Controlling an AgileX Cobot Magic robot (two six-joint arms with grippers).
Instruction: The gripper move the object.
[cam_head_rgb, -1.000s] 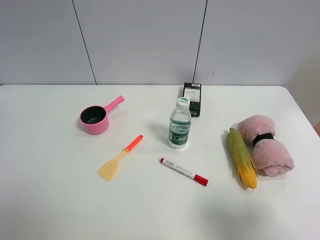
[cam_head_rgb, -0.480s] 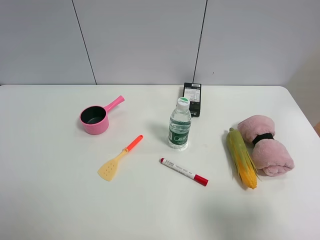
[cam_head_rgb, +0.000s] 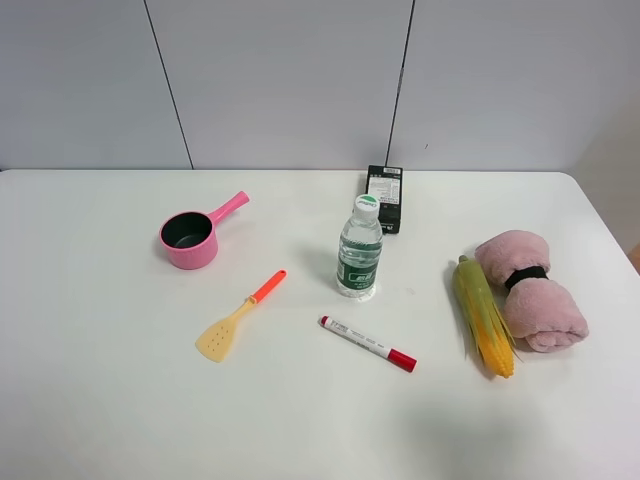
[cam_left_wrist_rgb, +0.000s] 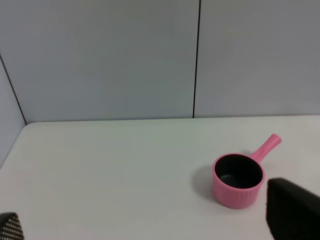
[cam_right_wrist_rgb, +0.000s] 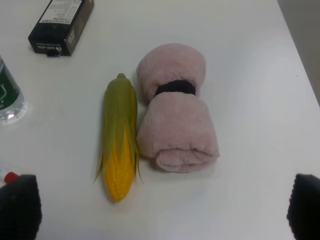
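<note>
Risk of snagging the rolled pink towel (cam_right_wrist_rgb: 176, 122) touching the corn cob (cam_right_wrist_rgb: 119, 157) with right gripper (cam_right_wrist_rgb: 162, 202) spread wide.

Clutter on white tabletop (cam_head_rgb: 100, 400), seen from above.
Pink saucepan (cam_head_rgb: 190, 238) far left; orange-handled yellow slotted spatula (cam_head_rgb: 238, 318) near it; clear green-labelled water bottle (cam_head_rgb: 359, 250) upright at centre, black box (cam_head_rgb: 385, 198) behind; red-capped white marker (cam_head_rgb: 367, 343) in front; rolled pink towel with black band (cam_head_rgb: 530, 290) far right.

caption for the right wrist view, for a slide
Toy corn cob lying beside a rolled pink towel, seen between open end effector fingertips.
</note>
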